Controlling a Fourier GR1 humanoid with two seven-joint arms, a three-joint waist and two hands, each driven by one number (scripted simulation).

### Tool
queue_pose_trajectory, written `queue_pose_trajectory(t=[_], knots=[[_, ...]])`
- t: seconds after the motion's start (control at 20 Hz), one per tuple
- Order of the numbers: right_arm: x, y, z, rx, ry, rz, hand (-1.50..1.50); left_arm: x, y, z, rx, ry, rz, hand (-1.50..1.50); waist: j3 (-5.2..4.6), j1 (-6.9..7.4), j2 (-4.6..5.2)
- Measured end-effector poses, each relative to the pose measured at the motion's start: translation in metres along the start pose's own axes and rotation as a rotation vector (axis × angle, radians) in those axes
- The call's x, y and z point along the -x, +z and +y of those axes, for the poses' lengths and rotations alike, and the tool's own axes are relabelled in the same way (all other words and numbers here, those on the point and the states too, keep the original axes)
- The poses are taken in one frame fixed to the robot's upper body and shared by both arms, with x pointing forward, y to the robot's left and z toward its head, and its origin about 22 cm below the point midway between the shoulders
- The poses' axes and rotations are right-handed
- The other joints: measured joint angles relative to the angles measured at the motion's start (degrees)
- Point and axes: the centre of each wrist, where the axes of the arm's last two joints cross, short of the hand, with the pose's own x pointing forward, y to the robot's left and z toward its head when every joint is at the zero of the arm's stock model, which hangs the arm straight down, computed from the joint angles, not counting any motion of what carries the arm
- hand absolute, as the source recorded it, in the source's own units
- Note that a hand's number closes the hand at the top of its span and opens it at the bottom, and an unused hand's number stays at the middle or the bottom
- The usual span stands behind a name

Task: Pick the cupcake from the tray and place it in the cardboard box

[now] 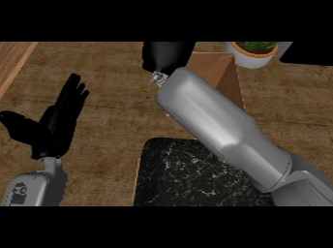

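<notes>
Right hand point(166, 55) was up top center over the cardboard box point(223, 77), fingers hidden, couldn't tell its grip. Cupcake wasn't visible. Left hand point(55, 123) rested open at left; black tray point(184, 179) sat at bottom center.

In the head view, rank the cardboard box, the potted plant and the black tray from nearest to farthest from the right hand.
1. Cardboard box: right beside the right hand.
2. Potted plant: farther right, at the top.
3. Black tray: down at the lower edge, under the forearm.
</notes>
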Motion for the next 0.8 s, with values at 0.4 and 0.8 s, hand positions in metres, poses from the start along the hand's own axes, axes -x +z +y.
queue_pose_trajectory(t=[0.4, 0.8], knots=[[0.032, -0.012, 0.055, -0.257, 0.129, 0.114, -1.50, -0.004, 0.003, 0.008, -0.014, 0.003, -0.011, 0.00, 0.07, -0.77, -0.09], [0.053, -0.009, 0.085, -0.373, 0.089, 0.152, -1.50, -0.004, 0.004, 0.011, -0.027, 0.006, -0.003, 0.00, 0.15, -1.72, -0.07]])
